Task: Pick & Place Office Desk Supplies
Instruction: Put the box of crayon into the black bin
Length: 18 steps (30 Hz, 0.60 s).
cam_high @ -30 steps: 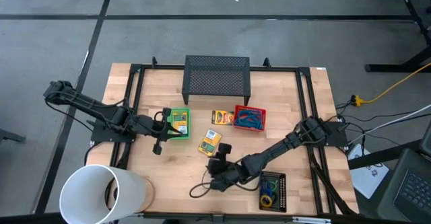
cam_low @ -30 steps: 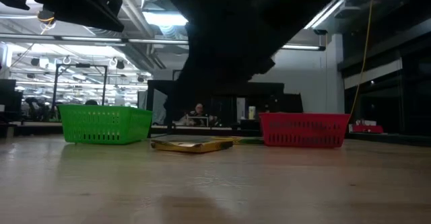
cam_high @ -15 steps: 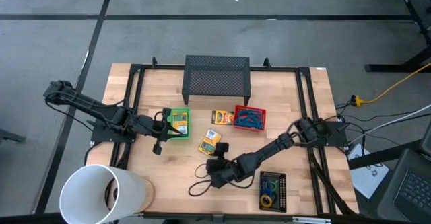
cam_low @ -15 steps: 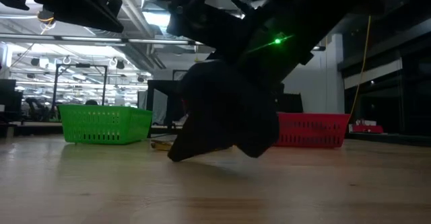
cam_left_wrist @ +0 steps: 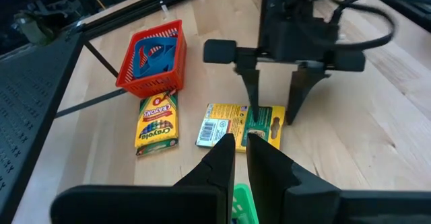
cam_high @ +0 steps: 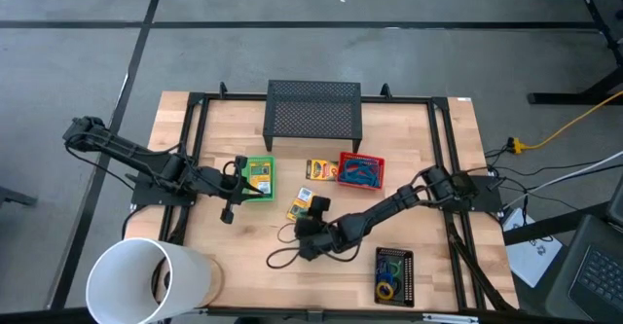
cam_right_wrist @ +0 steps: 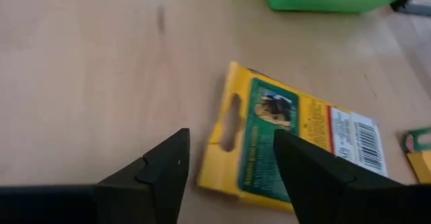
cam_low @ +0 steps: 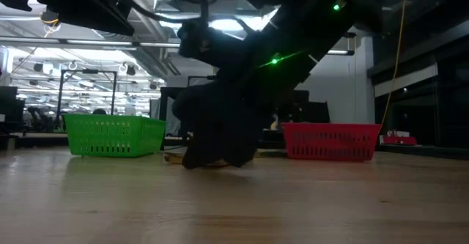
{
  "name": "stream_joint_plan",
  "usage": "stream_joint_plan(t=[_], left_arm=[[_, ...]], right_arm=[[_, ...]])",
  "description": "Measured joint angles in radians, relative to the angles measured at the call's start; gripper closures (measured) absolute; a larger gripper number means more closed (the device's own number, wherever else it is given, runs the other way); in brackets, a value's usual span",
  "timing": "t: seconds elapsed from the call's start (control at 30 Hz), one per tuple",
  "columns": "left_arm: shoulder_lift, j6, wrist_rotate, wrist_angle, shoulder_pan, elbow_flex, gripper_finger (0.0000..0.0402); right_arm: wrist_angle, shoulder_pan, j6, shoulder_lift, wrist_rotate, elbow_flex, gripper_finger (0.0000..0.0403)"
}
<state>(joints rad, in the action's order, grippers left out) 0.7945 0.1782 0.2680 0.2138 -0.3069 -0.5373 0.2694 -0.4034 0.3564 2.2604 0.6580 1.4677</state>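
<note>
A yellow crayon box (cam_high: 304,202) (cam_right_wrist: 296,140) lies flat in the middle of the table. My right gripper (cam_high: 310,219) (cam_right_wrist: 230,135) is open and low over the box's hang-tab end (cam_left_wrist: 250,124), with one finger on either side of that end. A second crayon box (cam_high: 321,169) lies beside the red tray (cam_high: 361,172), which holds the blue cord bundle (cam_left_wrist: 153,52). A third box lies in the green tray (cam_high: 258,179). Rubber-band rings (cam_high: 389,283) lie in the small black tray. My left gripper (cam_high: 239,184) (cam_left_wrist: 240,142) waits, shut, at the green tray's left side. My right gripper comes at the crayon box slanting down from the table's right side, its fingers (cam_left_wrist: 254,109) astride the hang-tab end. The box lies flat on the table. Whether a finger touches it I cannot tell.
A big black mesh tray (cam_high: 313,110) stands at the far edge and a big white cylinder (cam_high: 146,280) at the near left corner. A dark cable loop (cam_high: 284,257) from the right arm trails on the table. Bare wood (cam_high: 428,149) lies right of the red tray.
My right gripper has moved from the near side toward the far edge and down onto the middle crayon box, staying open. Its cable loop has trailed along behind it. The box has not moved.
</note>
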Motion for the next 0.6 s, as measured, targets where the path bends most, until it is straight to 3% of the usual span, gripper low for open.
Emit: stream_joint_plan(t=[0.23, 0.5, 0.6], left_arm=[[0.0, -0.01, 0.0, 0.001, 0.0, 0.0, 0.0366], [0.0, -0.011, 0.0, 0.005, 0.0, 0.0, 0.0366], [0.0, -0.01, 0.0, 0.005, 0.0, 0.0, 0.0366]], right_arm=[[0.037, 0.022, 0.094, 0.002, -0.015, 0.0, 0.0257], [0.044, 0.03, 0.104, 0.002, -0.016, -0.002, 0.0387], [0.026, 0.026, 0.104, 0.002, -0.012, -0.005, 0.0392]])
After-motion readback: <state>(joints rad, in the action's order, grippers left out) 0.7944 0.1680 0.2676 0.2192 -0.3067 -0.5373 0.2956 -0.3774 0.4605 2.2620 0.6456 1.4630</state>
